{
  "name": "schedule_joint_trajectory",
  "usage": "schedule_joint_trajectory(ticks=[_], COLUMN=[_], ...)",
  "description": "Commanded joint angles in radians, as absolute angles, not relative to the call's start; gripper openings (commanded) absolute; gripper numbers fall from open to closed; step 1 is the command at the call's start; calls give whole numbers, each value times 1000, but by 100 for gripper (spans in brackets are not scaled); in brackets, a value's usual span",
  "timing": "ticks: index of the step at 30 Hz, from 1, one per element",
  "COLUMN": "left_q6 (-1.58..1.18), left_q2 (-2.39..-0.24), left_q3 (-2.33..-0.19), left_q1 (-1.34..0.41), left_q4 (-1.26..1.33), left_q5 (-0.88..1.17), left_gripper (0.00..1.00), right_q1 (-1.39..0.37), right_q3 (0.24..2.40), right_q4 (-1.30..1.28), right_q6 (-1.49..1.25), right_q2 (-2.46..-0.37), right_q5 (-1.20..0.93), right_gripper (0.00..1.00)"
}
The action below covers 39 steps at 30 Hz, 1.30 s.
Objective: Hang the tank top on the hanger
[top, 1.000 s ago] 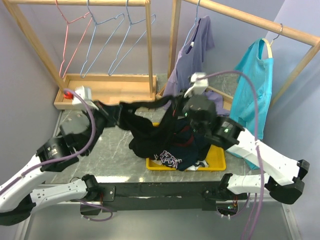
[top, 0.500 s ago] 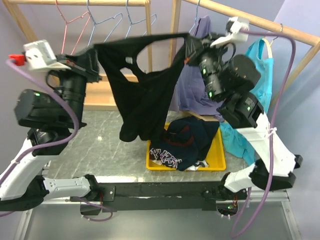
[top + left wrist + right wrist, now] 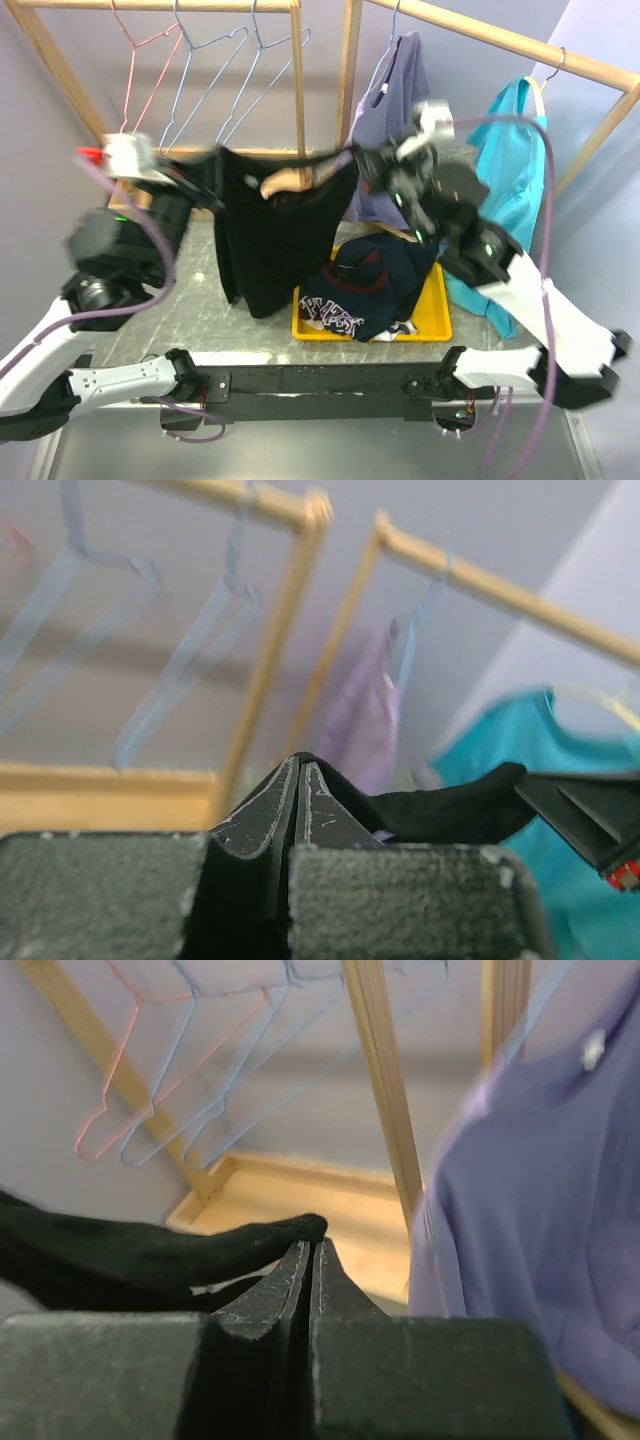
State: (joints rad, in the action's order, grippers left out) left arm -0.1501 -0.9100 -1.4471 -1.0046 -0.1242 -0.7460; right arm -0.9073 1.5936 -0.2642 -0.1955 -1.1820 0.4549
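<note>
Tank top (image 3: 262, 235) hangs stretched left-to-right above the table | left gripper (image 3: 298, 780) pinched on its left end, right gripper (image 3: 312, 1260) on its right | hanger (image 3: 178, 95) on far-left rack, just beyond, nearer the left arm

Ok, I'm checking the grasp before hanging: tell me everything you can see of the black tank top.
The tank top is plain black, soft-looking fabric with no print. It hangs in the air, its top edge stretched between the left gripper and the right gripper, each shut on a pinch of cloth. The body droops in loose folds, its hem ending beside the yellow tray. Nothing else visibly holds it up.
</note>
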Motion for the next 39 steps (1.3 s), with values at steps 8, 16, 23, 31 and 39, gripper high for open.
schedule_joint_trajectory(ticks=[8, 16, 23, 31, 39], left_q6=[-514, -661, -655, -652, -517], left_q2=[-744, -781, -865, -888, -1342], left_q3=[-873, -545, -572, -845, -1116], left_q1=[-1008, -1115, -1227, -1207, -994], left_q4=[-152, 23, -67, -288, -319], left_q5=[175, 410, 260, -443, -357], left_gripper=[1, 1, 75, 83, 66], right_q1=[-897, -896, -896, -897, -897], right_q3=[800, 559, 506, 492, 497], right_q4=[-391, -521, -571, -583, -558], right_q6=[-627, -853, -951, -960, -943], right_q2=[-674, -528, -460, -428, -437], right_q5=[563, 529, 529, 517, 505], right_gripper=[0, 0, 0, 0, 0])
